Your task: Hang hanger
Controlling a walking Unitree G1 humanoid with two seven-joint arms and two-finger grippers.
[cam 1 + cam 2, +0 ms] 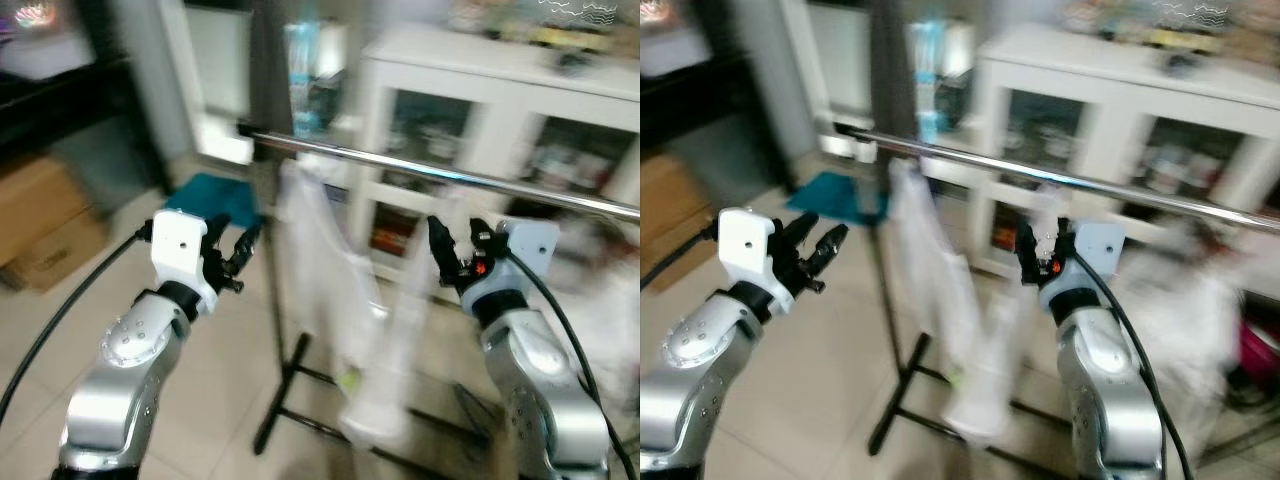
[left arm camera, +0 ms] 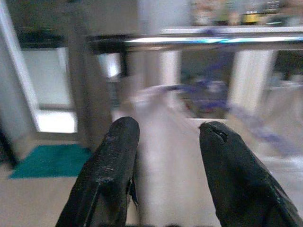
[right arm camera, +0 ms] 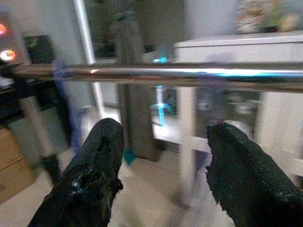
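A white cabinet [image 1: 480, 110] with glass-fronted doors stands behind everything, well beyond both pincers, its contents too blurred to read. In front of it a chrome rail [image 1: 440, 172] of a clothes rack runs across the scene above both pincers, carried on a black stand [image 1: 285, 380] whose foot rests on the pale tiled floor [image 1: 210, 360] between the two arms. White garments [image 1: 330, 270] hang from the rail, drooping down between the pincers; one more pale garment sits beyond the right arm. The hanger [image 2: 213, 90] shows only as a faint bluish-purple smear in the two wrist views, just under the rail and ahead of the left pincer's fingers; its exact shape cannot be made out. A teal mat [image 1: 210, 200] lies on the floor beyond the left pincer, and brown cardboard boxes [image 1: 45, 225] sit off to its outer side. The left gripper [image 1: 237, 255] is raised beside the stand's post, its fingers spread wide and empty. The right gripper [image 3: 161, 142] is raised below the rail, its fingers likewise wide apart with nothing between them.
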